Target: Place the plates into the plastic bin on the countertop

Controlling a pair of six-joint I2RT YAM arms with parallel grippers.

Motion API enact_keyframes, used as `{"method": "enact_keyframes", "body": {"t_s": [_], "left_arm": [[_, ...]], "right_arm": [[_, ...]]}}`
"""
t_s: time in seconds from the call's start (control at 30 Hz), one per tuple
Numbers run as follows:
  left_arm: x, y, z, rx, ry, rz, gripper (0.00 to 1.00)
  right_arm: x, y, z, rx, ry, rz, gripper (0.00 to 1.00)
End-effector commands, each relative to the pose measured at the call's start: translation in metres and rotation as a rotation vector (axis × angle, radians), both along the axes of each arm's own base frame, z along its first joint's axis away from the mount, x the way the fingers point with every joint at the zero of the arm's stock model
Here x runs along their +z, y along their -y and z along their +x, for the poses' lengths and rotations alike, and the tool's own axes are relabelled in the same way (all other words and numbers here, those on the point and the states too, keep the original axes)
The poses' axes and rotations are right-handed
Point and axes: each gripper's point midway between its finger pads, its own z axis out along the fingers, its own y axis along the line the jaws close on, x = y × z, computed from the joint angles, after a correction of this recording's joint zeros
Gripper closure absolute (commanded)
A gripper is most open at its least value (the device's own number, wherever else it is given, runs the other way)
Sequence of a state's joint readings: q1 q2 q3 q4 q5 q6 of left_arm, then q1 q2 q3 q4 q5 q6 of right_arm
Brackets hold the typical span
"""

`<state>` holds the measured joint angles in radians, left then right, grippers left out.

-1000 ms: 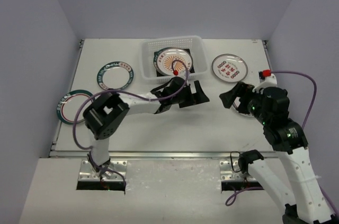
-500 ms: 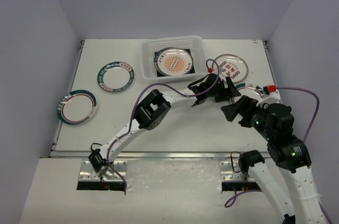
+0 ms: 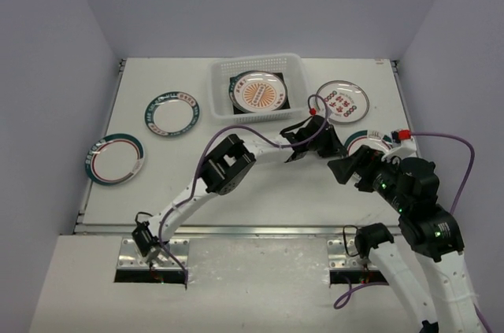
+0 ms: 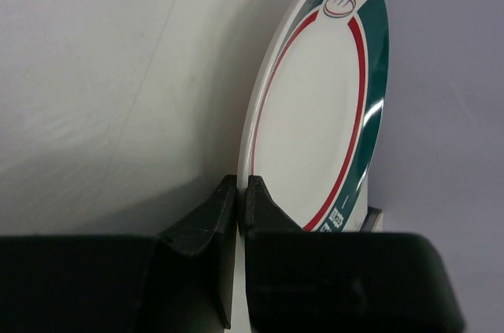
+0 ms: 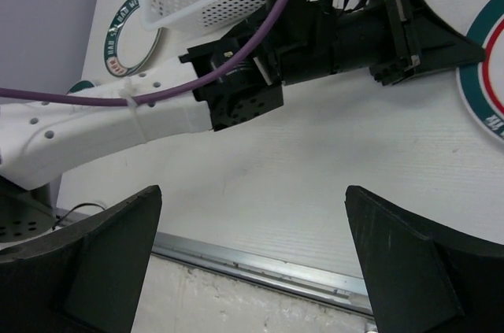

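**Shut at the rim, hard by the right edge**

Reaching across with the left gripper [image 4: 242, 187], fingers pressed together, tips touching the near rim of the teal-and-red plate [image 4: 315, 112], flat near the right edge of the countertop [image 3: 260, 191] and well apart from the plastic bin [image 3: 216, 89]; the rim is pinched. Holding the right gripper [image 5: 250, 195] spread wide and empty, just beside. Likely to lift rather than shove with shut tips, raising the dish by its rim; likely also to knock the right gripper on rising. Open room leftward over bare surface toward the bin; skirt the red-motif plate [image 3: 341, 101]; tight fit inside, above the orange-motif plate [image 3: 257, 93]
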<state>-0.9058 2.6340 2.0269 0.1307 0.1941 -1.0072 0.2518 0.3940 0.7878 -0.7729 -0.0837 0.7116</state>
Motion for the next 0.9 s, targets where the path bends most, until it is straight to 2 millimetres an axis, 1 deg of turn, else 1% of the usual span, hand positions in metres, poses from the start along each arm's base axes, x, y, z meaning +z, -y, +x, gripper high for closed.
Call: {"method": "enact_keyframes", "body": {"t_s": [0.0,0.07,0.1,0.17,0.2,0.23,0.3,0.33,0.4,0.43,0.5,0.53,0.57,0.6,0.63,0.67,0.7,0.73,0.77,0.83,0.87], "left_arm": [[0.122,-0.018,0.001,-0.011,0.207,-0.061,1.00],[0.188,-0.038,0.007,0.006,0.304,-0.088,1.00],[0.224,-0.049,0.006,0.006,0.336,-0.127,1.00],[0.248,-0.075,0.017,0.036,0.340,-0.126,1.00],[0.258,-0.094,0.028,0.074,0.347,-0.105,1.00],[0.269,-0.106,0.036,0.098,0.361,-0.113,1.00],[0.260,-0.146,0.056,0.176,0.327,-0.028,1.00],[0.259,-0.168,0.066,0.215,0.320,-0.008,1.00],[0.267,-0.220,0.091,0.335,0.335,0.045,1.00],[0.264,-0.245,0.102,0.387,0.335,0.083,1.00],[0.250,-0.284,0.116,0.452,0.317,0.177,1.00],[0.241,-0.313,0.127,0.495,0.298,0.215,1.00],[0.233,-0.324,0.129,0.503,0.284,0.240,1.00],[0.225,-0.342,0.132,0.524,0.273,0.258,1.00],[0.218,-0.367,0.138,0.560,0.260,0.277,1.00],[0.211,-0.384,0.141,0.578,0.247,0.284,1.00],[0.204,-0.395,0.144,0.581,0.235,0.283,1.00],[0.202,-0.401,0.145,0.578,0.231,0.277,1.00],[0.189,-0.408,0.148,0.565,0.209,0.283,1.00],[0.183,-0.409,0.149,0.544,0.204,0.284,1.00],[0.174,-0.410,0.152,0.526,0.190,0.281,1.00]], "right_arm": [[0.027,-0.001,-0.003,0.001,0.074,0.033,0.01],[0.037,-0.001,-0.004,0.003,0.097,0.042,0.01],[0.039,-0.001,-0.004,0.005,0.099,0.045,0.01],[0.044,-0.001,-0.005,0.004,0.111,0.049,0.01],[0.048,-0.001,-0.005,0.002,0.117,0.051,0.01],[0.049,-0.001,-0.005,0.001,0.120,0.053,0.01],[0.055,0.001,-0.005,-0.006,0.138,0.053,0.01],[0.057,0.002,-0.005,-0.011,0.143,0.049,0.01],[0.058,0.006,-0.003,-0.032,0.150,0.038,0.01],[0.059,0.007,-0.003,-0.035,0.152,0.033,0.01],[0.059,0.007,-0.001,-0.036,0.150,0.028,0.01],[0.058,0.006,0.000,-0.034,0.147,0.026,0.01],[0.057,0.006,0.001,-0.031,0.145,0.024,0.01],[0.055,0.006,0.002,-0.032,0.143,0.022,0.01],[0.054,0.006,0.004,-0.034,0.140,0.019,0.01],[0.053,0.006,0.005,-0.036,0.139,0.015,0.01],[0.052,0.006,0.006,-0.037,0.138,0.011,0.01],[0.051,0.006,0.007,-0.036,0.134,0.008,0.01],[0.048,0.007,0.011,-0.039,0.128,0.000,0.01],[0.044,0.006,0.012,-0.036,0.118,-0.006,0.01],[0.041,0.005,0.016,-0.035,0.111,-0.013,0.01]]}}
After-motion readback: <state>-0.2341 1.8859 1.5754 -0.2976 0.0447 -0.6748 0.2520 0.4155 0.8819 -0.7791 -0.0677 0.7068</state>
